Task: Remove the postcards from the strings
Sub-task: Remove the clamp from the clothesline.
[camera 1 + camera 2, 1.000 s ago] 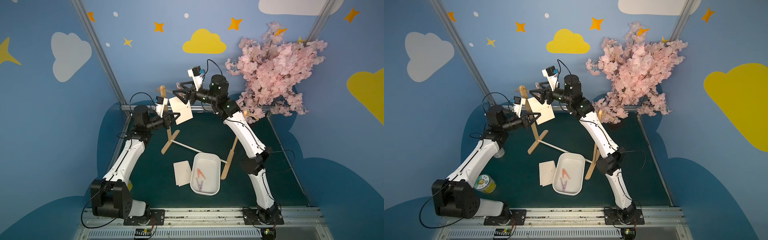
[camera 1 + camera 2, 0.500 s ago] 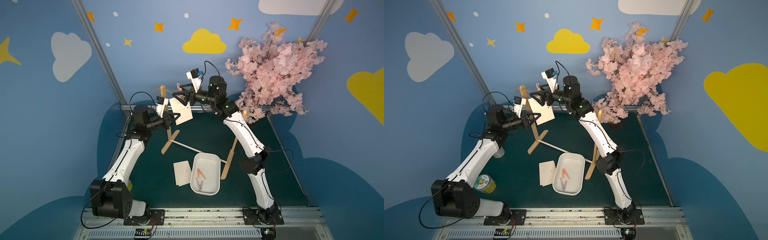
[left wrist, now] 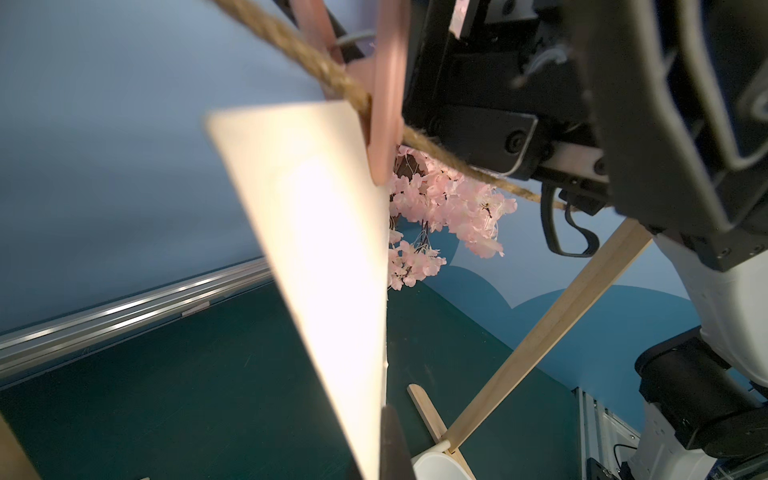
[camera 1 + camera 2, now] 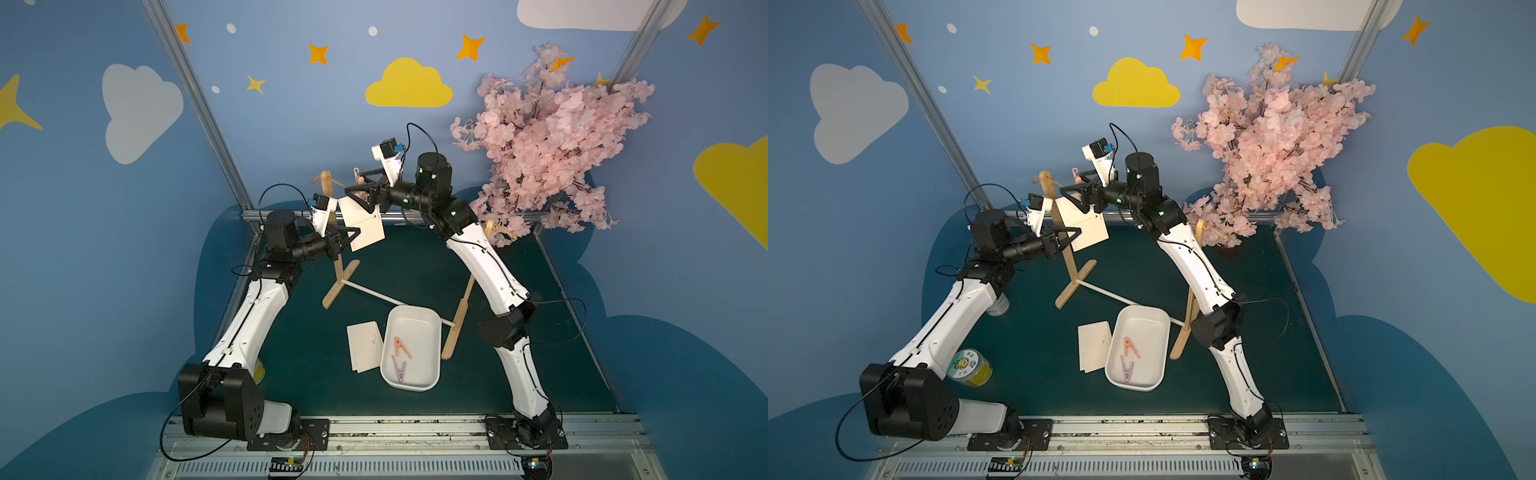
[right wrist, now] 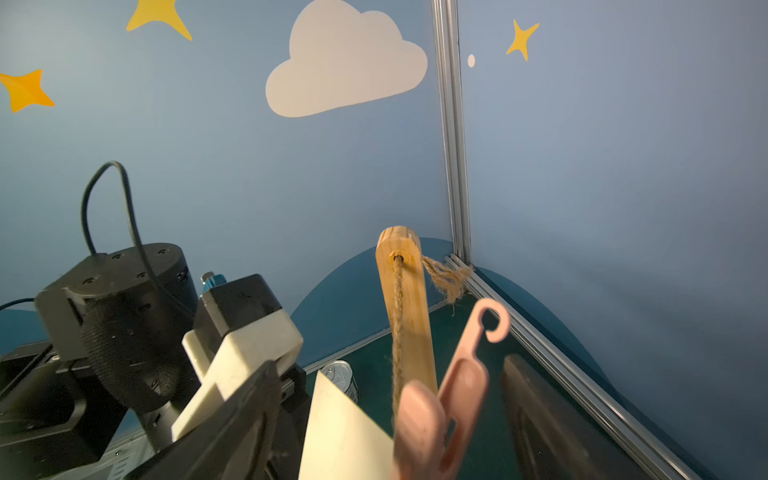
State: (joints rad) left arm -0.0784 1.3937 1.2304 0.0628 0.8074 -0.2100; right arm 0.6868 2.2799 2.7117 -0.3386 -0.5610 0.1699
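Nearest, on the dark green matte tabletop (image 4: 299, 340): two loose white rectangular paper cards (image 4: 365, 347), stacked askew, just beside a smooth shallow white plastic tray (image 4: 419, 332) with a pink clothespin (image 4: 401, 347) and a purple clothespin (image 4: 400, 370) inside. Further back, coarse, fuzzy brown jute twine (image 3: 316, 64) stretched between two pale flat wooden posts (image 5: 409, 316); hanging from it at a tilt, the one stiff white paper postcard (image 4: 363, 226) left on the line, pinned by a glossy pink plastic peg (image 5: 471, 370). Pinched shut on that card's lower corner: the left hand (image 4: 354, 235). Spread wide astride the peg's handles, seemingly not yet pressing: the right hand (image 4: 353, 183). Judged the final unpegging step. Calls next for squeezing the peg's handles until its mouth lets go, while keeping only a light hold below, since thin card looks likely to crease or tear under a hard pull. Worth lifting the peg clear of the rough fibres afterwards. Farthest, a frothy pink artificial blossom branch (image 4: 552, 137) against the painted blue wall (image 4: 291, 124).
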